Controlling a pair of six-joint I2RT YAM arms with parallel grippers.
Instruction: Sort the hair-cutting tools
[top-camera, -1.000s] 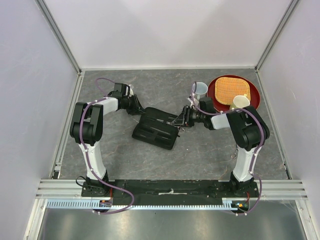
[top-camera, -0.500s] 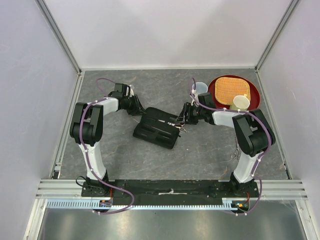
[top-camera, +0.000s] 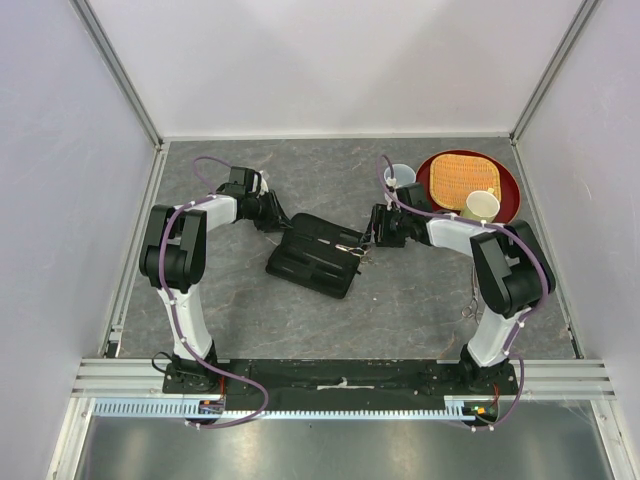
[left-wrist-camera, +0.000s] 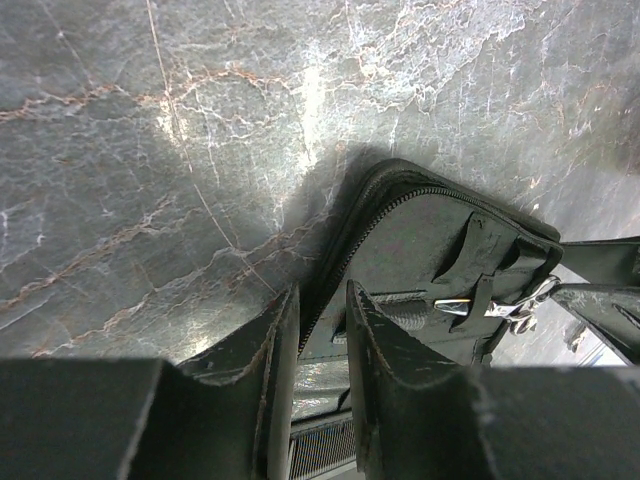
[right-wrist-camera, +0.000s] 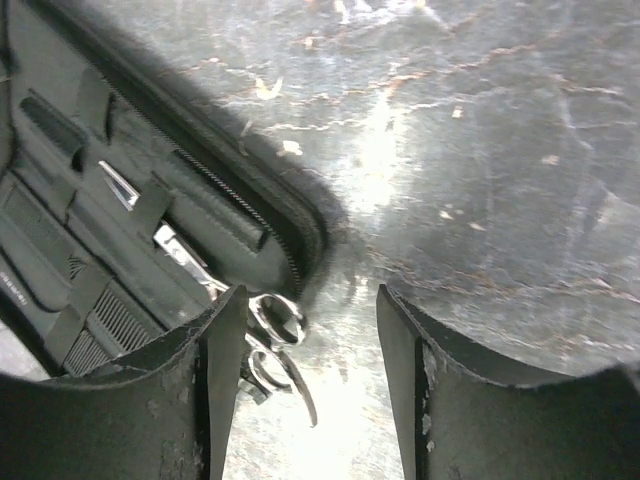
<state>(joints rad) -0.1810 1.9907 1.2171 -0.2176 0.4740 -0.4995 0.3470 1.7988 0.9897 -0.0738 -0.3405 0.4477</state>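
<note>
The black folding case (top-camera: 312, 256) lies open in the middle of the table. My left gripper (top-camera: 281, 221) is at its far left corner; in the left wrist view the gripper (left-wrist-camera: 320, 295) has its fingers nearly together on the case's zipper edge (left-wrist-camera: 345, 250). My right gripper (top-camera: 369, 240) is open at the case's right edge. In the right wrist view the gripper (right-wrist-camera: 310, 300) is empty, and silver scissors (right-wrist-camera: 262, 335) lie by its left finger (right-wrist-camera: 215, 390), blades tucked under a case strap and handles sticking out. A ribbed black comb (right-wrist-camera: 110, 325) sits in the case.
A red round tray (top-camera: 505, 185) with a woven mat (top-camera: 463, 178) and a cream cup (top-camera: 481, 205) stands at the back right, a pale blue cup (top-camera: 400, 177) beside it. A small thin metal object (top-camera: 468, 305) lies by the right arm's base.
The right arm's elbow has swung to the right and its gripper has drawn back slightly from the scissors at the case's right edge. The left arm has not moved.
</note>
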